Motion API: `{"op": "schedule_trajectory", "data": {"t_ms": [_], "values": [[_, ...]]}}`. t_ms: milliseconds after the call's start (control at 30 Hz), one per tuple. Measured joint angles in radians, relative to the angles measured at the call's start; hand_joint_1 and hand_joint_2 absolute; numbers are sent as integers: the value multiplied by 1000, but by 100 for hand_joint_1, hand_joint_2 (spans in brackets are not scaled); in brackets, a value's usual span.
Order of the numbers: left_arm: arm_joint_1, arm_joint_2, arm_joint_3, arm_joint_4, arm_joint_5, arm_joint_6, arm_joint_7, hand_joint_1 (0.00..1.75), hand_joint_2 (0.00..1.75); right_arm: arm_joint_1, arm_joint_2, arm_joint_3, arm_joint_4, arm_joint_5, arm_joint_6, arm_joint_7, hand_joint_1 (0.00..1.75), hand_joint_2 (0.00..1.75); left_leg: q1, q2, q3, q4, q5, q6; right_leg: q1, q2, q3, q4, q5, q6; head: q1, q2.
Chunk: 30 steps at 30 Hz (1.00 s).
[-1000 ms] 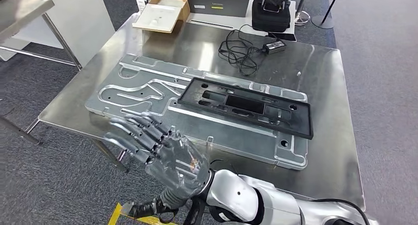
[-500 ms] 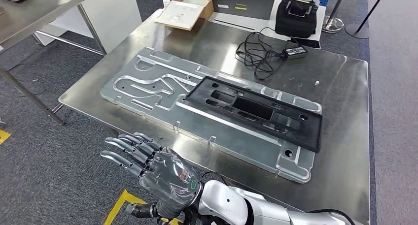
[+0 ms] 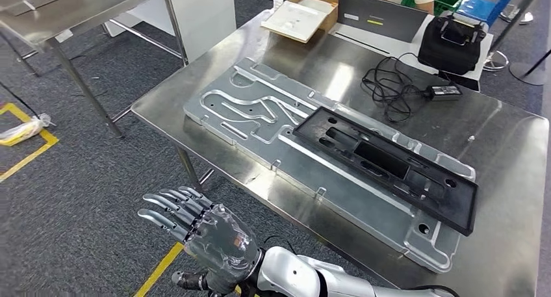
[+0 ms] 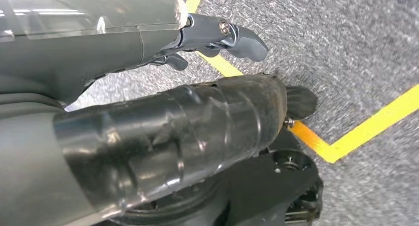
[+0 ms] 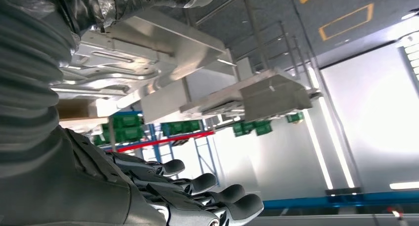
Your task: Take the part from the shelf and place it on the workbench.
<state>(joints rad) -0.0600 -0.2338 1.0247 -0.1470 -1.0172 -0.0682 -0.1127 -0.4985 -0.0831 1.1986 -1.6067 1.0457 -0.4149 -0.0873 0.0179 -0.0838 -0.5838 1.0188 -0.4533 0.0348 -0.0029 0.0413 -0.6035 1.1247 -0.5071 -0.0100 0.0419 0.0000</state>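
My right robot hand (image 3: 198, 235) hangs off the near edge of the tabletop (image 3: 513, 173), over the carpet. Its fingers are stretched out and spread, the back of the hand faces up, and there is nothing in it. The right wrist view agrees: the fingertips (image 5: 232, 206) lie side by side in open air, touching nothing.

I take the black frame (image 3: 390, 160) to be the part. It lies flat on the grey plate (image 3: 260, 115), which rests on the tabletop. From my right robot hand the frame is at about 2 o'clock, well apart, with the tabletop's near edge and a strip of the plate between us. Its long axis runs from roughly 10 o'clock to 4 o'clock, almost in line with the plate under it, so its long near side faces me at a slant and not square on. The 10 o'clock end is the closer one to my fingers.

My left robot hand (image 4: 148, 132) hangs low over the floor by the yellow tape (image 4: 346, 137). Its fingers are loose and hold nothing, as far as that view lets me judge. That makes the right the nearer hand by a good margin.

With the frame lying on the tabletop, I judge the placing done. Any further reach would go up and across toward 2 o'clock.
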Motion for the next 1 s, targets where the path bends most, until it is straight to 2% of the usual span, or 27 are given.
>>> {"op": "schedule_trajectory", "data": {"t_ms": [33,67,100,133,167,200,233,267,300,333,367,400,433,467,533,567,600,667,700,733,800,833,867,900,933,967,1000], "values": [[-2,-1,0,1,-2,1,-2,0,0,1,2,1,3,3,-1,2,0,175,1,-13,-2,0,2,-4,1,21,24,-54,20,-8,0,0],[-3,-3,0,1,-3,3,-4,0,0,1,2,2,6,5,-3,3,0,175,4,-24,-5,-1,4,-10,2,35,36,-83,26,-14,0,0],[-4,-4,0,2,-5,5,-5,0,0,2,3,4,10,7,-9,2,0,175,7,-34,-8,-3,7,-16,3,38,40,-91,23,-17,1,0],[-4,-4,0,2,-7,6,-7,0,0,2,5,5,15,9,-15,1,0,175,9,-45,-10,-7,10,-24,4,28,43,-100,25,-20,1,0],[-2,-5,0,3,-8,7,-7,0,0,2,7,6,21,12,-21,0,0,175,9,-40,-11,-8,11,-29,2,16,48,-111,30,-22,1,0],[-1,-5,0,3,-10,8,-7,0,0,3,11,8,27,16,-26,0,0,175,7,-21,-15,-2,6,-34,-1,4,55,-124,35,-25,1,0],[-2,-5,0,4,-13,9,-7,0,0,4,15,11,33,22,-31,1,0,175,4,8,-28,22,-10,-37,-3,-10,62,-137,40,-28,0,0],[-3,-5,0,4,-16,10,-7,0,0,5,17,15,39,29,-37,2,0,175,4,41,-51,68,-37,-39,-5,-26,66,-144,43,-30,0,0],[-5,-5,0,4,-20,11,-6,0,0,7,18,18,47,36,-44,4,0,175,4,62,-82,128,-67,-42,-4,-41,68,-146,42,-32,0,0],[-7,-5,0,4,-23,12,-6,0,0,10,18,22,57,42,-50,6,0,175,6,71,-114,191,-93,-47,-3,-59,67,-146,41,-33,0,0],[-6,-5,0,4,-26,12,-5,0,0,14,19,25,67,45,-55,7,0,175,8,74,-136,234,-104,-51,-3,-75,67,-144,39,-33,-1,0],[-5,-4,0,4,-28,12,-5,0,0,17,19,28,77,47,-60,7,0,175,11,78,-139,240,-95,-56,-4,-90,66,-141,36,-31,0,0],[-3,-4,0,4,-30,13,-4,0,0,18,19,30,85,47,-65,7,0,175,14,84,-122,209,-69,-60,-5,-103,66,-136,31,-28,-1,0],[-1,-3,0,4,-32,13,-4,0,0,19,20,33,92,48,-71,8,0,175,16,97,-88,146,-35,-63,-7,-114,66,-129,25,-23,-1,0],[-2,-3,0,4,-36,14,-4,0,0,20,23,37,105,48,-81,7,0,175,12,129,-28,38,2,-60,-5,-134,64,-112,11,-9,0,0],[-3,-4,-1,4,-37,14,-4,0,0,21,25,39,111,49,-85,6,0,175,9,137,-15,12,5,-54,-2,-141,63,-105,6,-2,0,0],[-3,-4,-1,4,-38,14,-3,0,0,24,26,40,117,51,-89,4,0,175,5,135,-15,9,1,-46,1,-148,64,-103,4,3,1,0],[-1,-3,-1,4,-39,15,-2,0,0,33,34,40,129,60,-96,-1,0,175,6,115,-18,7,4,-31,-1,-156,68,-101,0,13,0,0],[-1,-3,-1,4,-39,16,-1,0,0,36,37,40,134,65,-98,-2,0,175,7,106,-19,5,7,-23,-5,-143,66,-92,-11,18,1,0],[-2,-3,-1,4,-39,16,0,0,0,38,38,40,139,69,-99,-1,0,175,9,96,-20,3,10,-17,-8,-120,55,-64,-34,22,1,0],[-4,-3,-1,4,-40,17,0,0,0,40,36,40,145,68,-99,1,0,175,8,77,-24,1,14,-9,-11,-67,6,47,-100,26,1,0],[-5,-3,-1,5,-41,17,0,0,0,43,34,40,148,66,-98,1,0,175,7,66,-26,1,15,-7,-10,-53,-28,115,-130,26,1,0],[-4,-3,-1,5,-42,17,1,0,0,45,33,40,152,65,-97,1,0,175,5,53,-27,1,16,-5,-10,-48,-54,166,-144,24,1,0],[-3,-3,-1,5,-43,17,2,0,0,47,32,40,155,65,-95,1,0,175,3,40,-28,1,17,-5,-9,-45,-66,187,-140,21,1,0],[-2,-3,-1,5,-44,17,3,0,0,49,32,40,158,65,-93,1,0,175,1,25,-28,1,18,-4,-8,-42,-60,167,-115,16,1,0],[-2,-3,-1,5,-44,16,3,0,0,48,32,40,159,66,-90,3,0,175,-1,10,-26,1,19,-4,-6,-31,-35,109,-75,7,1,0],[-2,-4,-1,5,-45,16,4,0,0,48,32,40,160,66,-88,4,0,175,0,-4,-26,1,20,-5,-3,-6,-3,36,-37,-4,1,0]]}}
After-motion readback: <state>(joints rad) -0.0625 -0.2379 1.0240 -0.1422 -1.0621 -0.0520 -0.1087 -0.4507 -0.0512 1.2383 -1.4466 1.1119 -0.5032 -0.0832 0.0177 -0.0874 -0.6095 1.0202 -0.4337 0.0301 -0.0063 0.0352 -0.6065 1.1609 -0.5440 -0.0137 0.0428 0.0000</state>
